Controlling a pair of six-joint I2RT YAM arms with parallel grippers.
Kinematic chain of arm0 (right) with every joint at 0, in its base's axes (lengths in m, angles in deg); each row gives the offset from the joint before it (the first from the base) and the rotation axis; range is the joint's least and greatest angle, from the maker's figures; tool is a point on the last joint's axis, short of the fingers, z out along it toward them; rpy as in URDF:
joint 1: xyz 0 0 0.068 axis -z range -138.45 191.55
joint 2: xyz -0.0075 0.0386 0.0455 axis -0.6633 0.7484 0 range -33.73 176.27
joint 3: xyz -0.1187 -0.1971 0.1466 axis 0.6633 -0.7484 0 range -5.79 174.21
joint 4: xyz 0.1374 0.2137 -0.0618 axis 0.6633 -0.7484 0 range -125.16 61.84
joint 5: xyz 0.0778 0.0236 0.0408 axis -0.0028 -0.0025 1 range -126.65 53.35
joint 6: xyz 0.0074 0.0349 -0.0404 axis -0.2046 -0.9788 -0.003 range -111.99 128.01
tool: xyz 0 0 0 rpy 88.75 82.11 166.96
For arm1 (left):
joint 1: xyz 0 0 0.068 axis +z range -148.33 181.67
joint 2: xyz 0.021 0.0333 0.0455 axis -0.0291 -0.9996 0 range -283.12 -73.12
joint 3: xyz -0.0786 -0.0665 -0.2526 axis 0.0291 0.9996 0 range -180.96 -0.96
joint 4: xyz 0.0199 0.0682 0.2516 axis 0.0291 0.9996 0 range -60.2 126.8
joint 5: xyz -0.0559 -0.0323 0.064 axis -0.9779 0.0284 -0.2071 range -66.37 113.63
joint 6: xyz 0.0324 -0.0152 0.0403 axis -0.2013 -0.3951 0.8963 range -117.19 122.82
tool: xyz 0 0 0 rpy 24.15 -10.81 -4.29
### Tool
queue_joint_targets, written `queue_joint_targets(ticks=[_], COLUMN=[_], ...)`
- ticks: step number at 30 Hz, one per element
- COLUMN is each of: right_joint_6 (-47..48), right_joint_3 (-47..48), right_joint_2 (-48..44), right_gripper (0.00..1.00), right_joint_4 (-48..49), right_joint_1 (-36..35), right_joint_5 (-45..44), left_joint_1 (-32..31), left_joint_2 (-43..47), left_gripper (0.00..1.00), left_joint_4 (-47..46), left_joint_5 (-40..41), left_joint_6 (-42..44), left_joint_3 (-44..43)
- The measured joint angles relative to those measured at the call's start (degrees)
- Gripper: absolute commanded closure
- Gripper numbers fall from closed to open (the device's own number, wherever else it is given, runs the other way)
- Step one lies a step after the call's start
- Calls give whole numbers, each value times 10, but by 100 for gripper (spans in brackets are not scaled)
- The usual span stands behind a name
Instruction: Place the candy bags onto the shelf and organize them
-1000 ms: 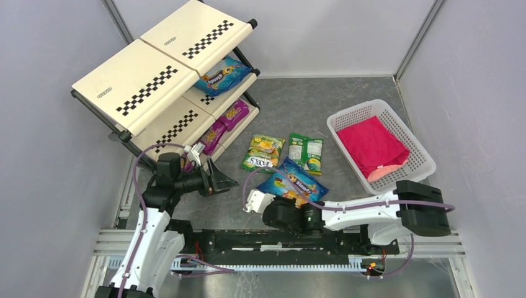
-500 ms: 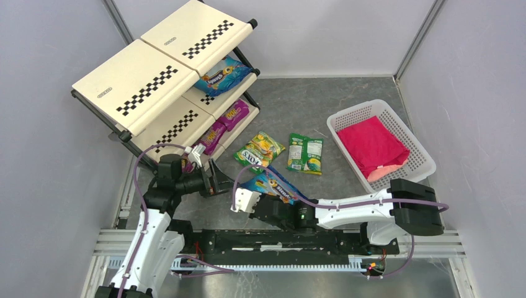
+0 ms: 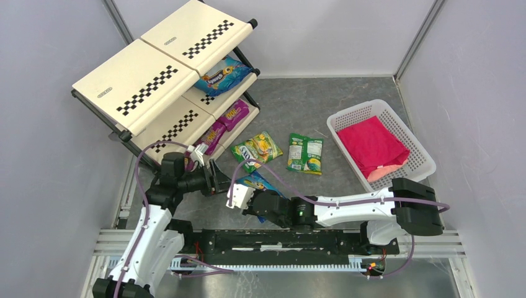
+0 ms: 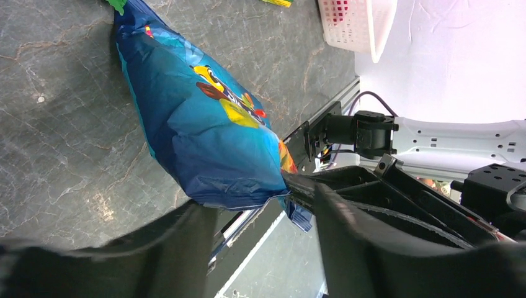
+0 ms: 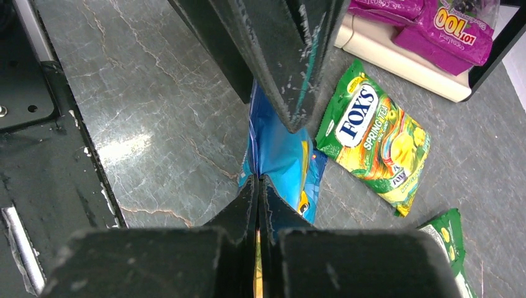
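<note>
Grey counter (image 3: 347, 186): my right hand (image 5: 257, 181) clenches the blue candy bag (image 4: 205, 130) by one edge beside my released left hand (image 3: 217, 179), short of the shelf (image 3: 142, 81); I judge that glossy film could slip.

Grey stone table (image 3: 298, 105), shelf (image 3: 142, 87), yellow-green bag (image 3: 256, 151), green bag (image 3: 305, 153), basket (image 3: 353, 112)

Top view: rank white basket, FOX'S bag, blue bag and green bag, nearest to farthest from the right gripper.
1. blue bag, held in the right gripper
2. FOX'S bag, just beyond
3. green bag, farther right
4. white basket, far right
</note>
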Motion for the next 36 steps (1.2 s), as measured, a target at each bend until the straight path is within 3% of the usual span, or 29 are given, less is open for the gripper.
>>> queue_joint_targets(ticks=[3,6,10,14,18,21,29,36], right_joint_6=[0,-1,-40,-132,-217,-252,-302,-321], right_joint_3=[0,0,29,67,102,121,226,251], right_joint_2=[0,0,4,10,33,59,156,169], right_gripper=[100,99,68,21,3,2,28,30], right_joint_4=[5,8,-28,-76,-157,-216,-363,-405], right_joint_1=[0,0,0,0,0,0,2,5], right_joint_5=[3,2,-17,-39,-47,-56,-104,-114], left_joint_1=[-1,-1,-1,-1,-1,0,0,1], left_joint_2=[-9,-16,-20,-15,-6,-2,10,16], left_gripper=[65,96,98,98,98,98,98,98], left_joint_4=[-2,-7,-12,-11,-6,-6,-3,0], left_joint_5=[0,0,-1,-2,-7,-16,-18,-20], left_joint_6=[7,11,10,5,-7,-22,-43,-53], left_joint_3=[-2,-2,-2,-3,-7,-10,-11,-13])
